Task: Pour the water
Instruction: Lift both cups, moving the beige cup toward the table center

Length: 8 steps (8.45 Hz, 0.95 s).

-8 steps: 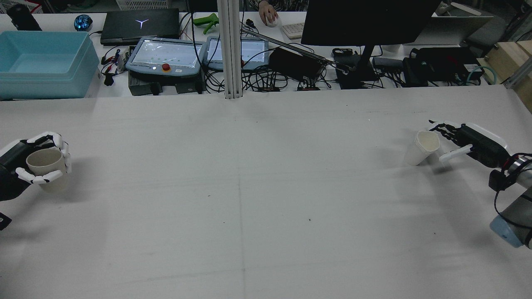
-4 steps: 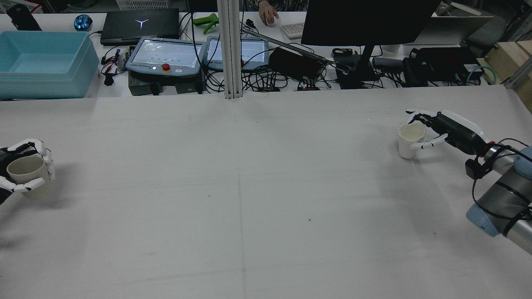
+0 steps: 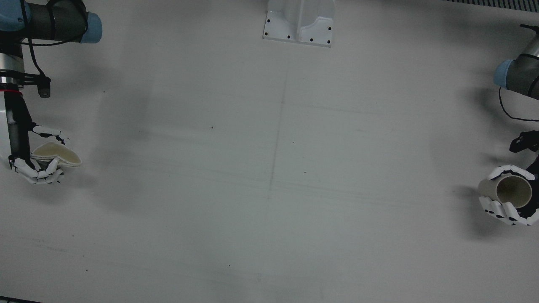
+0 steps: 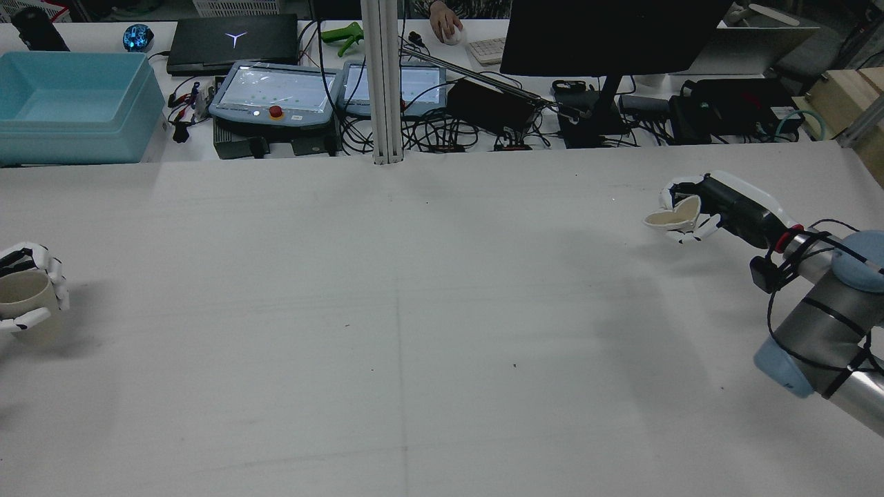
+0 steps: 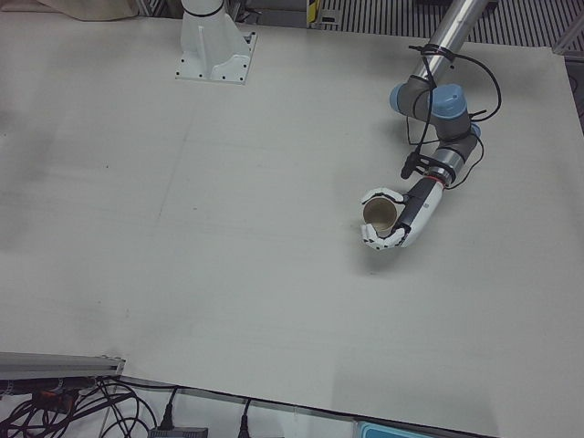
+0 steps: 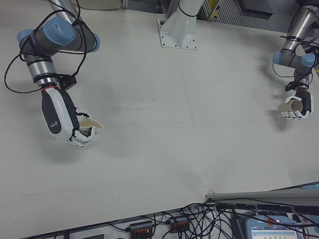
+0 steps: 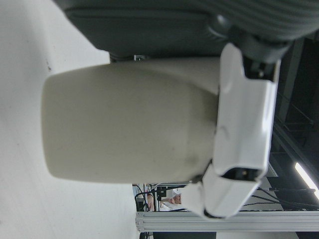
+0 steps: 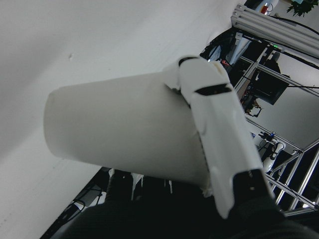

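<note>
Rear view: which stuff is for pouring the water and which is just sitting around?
For the job:
- beige cup in the left hand
- white cup, squashed in the right hand

Just lying about:
- blue tub
- laptop
- two control tablets
- monitor
- cables

Grey arms with blue caps, black cables; black hands, white fingers.

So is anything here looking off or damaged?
Yes: the white cup in the right hand looks squashed, its rim pinched out of round. The beige cup in the left hand keeps a round mouth. No spill shows.
</note>
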Motion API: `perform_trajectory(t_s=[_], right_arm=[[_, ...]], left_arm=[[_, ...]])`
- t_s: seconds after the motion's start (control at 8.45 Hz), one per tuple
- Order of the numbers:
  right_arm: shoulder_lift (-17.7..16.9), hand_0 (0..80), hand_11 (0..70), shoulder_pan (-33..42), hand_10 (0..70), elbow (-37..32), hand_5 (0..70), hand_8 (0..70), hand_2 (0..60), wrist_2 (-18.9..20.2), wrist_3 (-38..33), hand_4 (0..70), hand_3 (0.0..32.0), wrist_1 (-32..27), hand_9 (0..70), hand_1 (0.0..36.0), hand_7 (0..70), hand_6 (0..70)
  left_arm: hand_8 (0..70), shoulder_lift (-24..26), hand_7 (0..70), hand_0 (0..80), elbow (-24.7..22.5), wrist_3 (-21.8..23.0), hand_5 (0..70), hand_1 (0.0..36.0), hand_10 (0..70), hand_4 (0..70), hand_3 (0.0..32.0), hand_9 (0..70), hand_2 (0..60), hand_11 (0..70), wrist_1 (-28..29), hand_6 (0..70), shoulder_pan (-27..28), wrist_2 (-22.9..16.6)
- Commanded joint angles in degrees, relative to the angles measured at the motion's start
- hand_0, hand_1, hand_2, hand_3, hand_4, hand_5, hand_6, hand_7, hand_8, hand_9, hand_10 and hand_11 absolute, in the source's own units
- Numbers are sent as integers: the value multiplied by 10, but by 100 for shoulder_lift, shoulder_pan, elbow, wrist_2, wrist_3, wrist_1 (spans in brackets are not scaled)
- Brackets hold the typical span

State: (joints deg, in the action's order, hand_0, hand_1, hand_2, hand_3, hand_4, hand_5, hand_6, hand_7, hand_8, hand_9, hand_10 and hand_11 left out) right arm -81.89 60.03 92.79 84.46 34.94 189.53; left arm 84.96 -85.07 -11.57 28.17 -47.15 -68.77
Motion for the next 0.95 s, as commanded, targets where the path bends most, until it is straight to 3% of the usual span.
perform_trajectory(t_s=[0.0, 0.12, 0.24, 0.35, 0.59, 0.83], right_arm=[[-126, 800, 700, 656, 489, 1798, 700, 537, 600, -17, -354, 511, 0, 1100, 634, 360, 700, 689], [-21, 800, 700, 851, 482, 2038, 700, 532, 600, -17, -617, 550, 0, 1330, 624, 360, 700, 699], [302, 800, 700, 1149, 477, 2058, 700, 533, 600, -9, -785, 603, 0, 1402, 621, 360, 700, 700], [688, 800, 692, 1378, 472, 2067, 700, 540, 600, -8, -804, 700, 0, 1629, 626, 360, 700, 700], [1714, 800, 690, 1424, 473, 2024, 700, 552, 600, -174, -787, 700, 0, 2147, 655, 360, 700, 700], [2761, 800, 700, 393, 484, 1736, 700, 572, 600, -1277, -664, 700, 0, 2510, 699, 360, 700, 700]], left_arm=[[539, 37, 700, 800, -1023, 120, 613, 360, 686, 268, 0, 678, 600, 700, -1008, 515, 39, -66], [543, 491, 700, 800, -1151, 111, 622, 360, 686, 275, 0, 682, 600, 700, -1511, 528, 57, -92], [546, 1087, 700, 800, -1187, 111, 622, 360, 690, 278, 0, 684, 600, 700, -2099, 536, 92, -266], [549, 1728, 700, 800, -1205, 111, 625, 360, 687, 283, 0, 687, 600, 700, -2732, 545, 205, -512], [551, 2890, 700, 800, -1187, 111, 623, 360, 683, 283, 0, 687, 600, 700, -3753, 546, 748, -541], [557, 3604, 700, 800, -1170, 84, 630, 360, 689, 287, 0, 693, 600, 700, -4361, 554, 1154, -541]])
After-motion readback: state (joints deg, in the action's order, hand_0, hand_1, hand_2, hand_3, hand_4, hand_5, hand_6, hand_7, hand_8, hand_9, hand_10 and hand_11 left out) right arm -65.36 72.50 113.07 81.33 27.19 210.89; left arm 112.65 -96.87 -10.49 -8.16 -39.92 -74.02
